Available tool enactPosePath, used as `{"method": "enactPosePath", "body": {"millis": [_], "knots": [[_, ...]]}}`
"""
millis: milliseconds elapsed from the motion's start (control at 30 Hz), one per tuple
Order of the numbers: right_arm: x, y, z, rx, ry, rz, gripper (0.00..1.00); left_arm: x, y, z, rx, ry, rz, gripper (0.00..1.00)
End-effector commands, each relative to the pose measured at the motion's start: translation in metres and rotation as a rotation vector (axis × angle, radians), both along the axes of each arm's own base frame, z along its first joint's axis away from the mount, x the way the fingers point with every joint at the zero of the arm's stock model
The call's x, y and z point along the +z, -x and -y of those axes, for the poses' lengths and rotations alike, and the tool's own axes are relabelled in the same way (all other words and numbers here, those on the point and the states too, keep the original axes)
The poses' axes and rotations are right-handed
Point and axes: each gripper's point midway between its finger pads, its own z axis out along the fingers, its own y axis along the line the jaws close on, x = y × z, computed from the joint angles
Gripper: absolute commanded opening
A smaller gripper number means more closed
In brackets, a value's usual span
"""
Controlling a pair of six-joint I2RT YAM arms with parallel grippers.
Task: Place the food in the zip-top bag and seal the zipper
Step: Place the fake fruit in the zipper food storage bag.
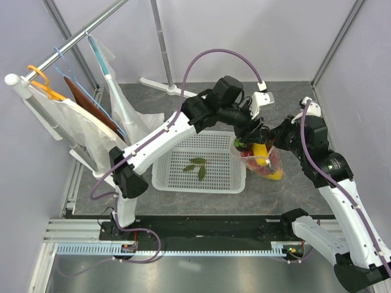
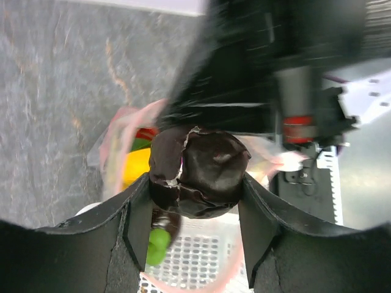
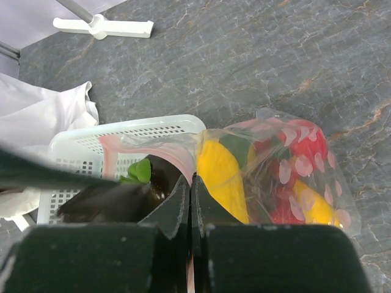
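Note:
My left gripper (image 2: 195,190) is shut on a dark mangosteen (image 2: 204,168), held right over the mouth of the zip-top bag (image 1: 264,161). The bag lies beside the white basket's right end. Its pink zipper (image 3: 164,150) arches open, and my right gripper (image 3: 191,183) is shut on that strip, holding the mouth up. Inside the bag I see food: a yellow mango (image 3: 223,178), red fruit (image 3: 297,151) and another yellow piece (image 3: 313,206). In the top view the left gripper (image 1: 250,139) and the right gripper (image 1: 270,144) meet above the bag.
A white mesh basket (image 1: 161,176) holds loose green leaves (image 1: 198,165) left of the bag. A clothes rail with hangers and white garments (image 1: 79,125) fills the left side. A white stand foot (image 1: 160,85) lies at the back. White cloth (image 3: 36,116) rests beside the basket.

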Motion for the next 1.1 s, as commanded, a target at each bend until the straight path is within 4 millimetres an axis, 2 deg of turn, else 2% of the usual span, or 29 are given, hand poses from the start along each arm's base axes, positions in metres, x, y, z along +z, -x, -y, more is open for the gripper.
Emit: {"method": "enactPosePath", "body": {"millis": [0,67,133,167,200,233,267,300,333,400,467,533,567,600,633,667,700,833,933,967,1067], "knots": [[0.024,0.000,0.006,-0.039,-0.031,0.060,0.00,-0.002,-0.025,0.018,0.082,0.039,-0.012,0.37],[0.023,0.000,0.009,-0.050,-0.020,0.059,0.00,-0.016,-0.028,0.022,0.090,0.017,-0.025,0.39],[0.023,0.000,0.009,-0.049,-0.017,0.060,0.00,-0.023,-0.034,0.027,0.115,0.009,-0.047,0.50],[0.023,0.000,0.009,-0.048,-0.019,0.059,0.00,-0.020,-0.038,0.028,0.134,0.014,-0.042,0.57],[0.024,-0.001,0.009,-0.049,-0.018,0.061,0.00,-0.019,-0.041,0.027,0.151,0.014,-0.045,0.71],[0.024,0.000,0.009,-0.043,-0.009,0.064,0.00,-0.014,-0.041,0.026,0.156,0.022,-0.037,0.77],[0.026,0.000,0.011,-0.049,-0.003,0.069,0.00,-0.007,-0.043,0.024,0.166,0.031,-0.026,0.90],[0.027,0.000,0.012,-0.051,0.002,0.073,0.00,-0.001,-0.042,0.021,0.165,0.039,-0.013,0.95],[0.028,0.001,0.012,-0.050,0.003,0.075,0.00,0.014,-0.038,0.013,0.159,0.060,0.006,1.00],[0.027,0.003,0.011,-0.041,-0.002,0.073,0.00,0.022,-0.035,0.003,0.144,0.060,0.028,1.00],[0.024,0.004,0.009,-0.026,-0.001,0.068,0.00,0.035,-0.022,-0.016,0.104,0.071,0.039,1.00],[0.023,0.004,0.005,-0.003,-0.001,0.070,0.00,0.038,-0.008,-0.030,0.003,0.073,0.120,1.00],[0.022,0.005,0.004,0.008,0.004,0.069,0.00,0.021,0.003,-0.036,-0.049,0.045,0.115,1.00],[0.023,0.004,0.003,0.016,0.001,0.073,0.00,0.033,0.013,-0.047,-0.110,0.070,0.204,1.00],[0.021,0.004,0.002,0.024,0.001,0.071,0.00,0.030,0.024,-0.052,-0.171,0.079,0.216,1.00],[0.021,0.005,-0.001,0.042,0.004,0.072,0.00,0.013,0.032,-0.057,-0.210,0.053,0.215,1.00],[0.020,0.004,-0.001,0.048,0.010,0.071,0.00,0.016,0.037,-0.063,-0.256,0.068,0.302,0.98],[0.022,0.004,-0.005,0.078,0.022,0.076,0.00,-0.021,0.039,-0.073,-0.357,0.013,0.427,0.90],[0.021,0.004,-0.006,0.090,0.031,0.073,0.00,-0.036,0.032,-0.072,-0.425,-0.014,0.590,0.83],[0.020,0.004,-0.005,0.090,0.035,0.074,0.00,-0.045,0.031,-0.069,-0.448,-0.026,0.632,0.77],[0.020,0.005,-0.005,0.101,0.054,0.072,0.00,-0.042,0.022,-0.060,-0.440,-0.009,0.692,0.64]]}}
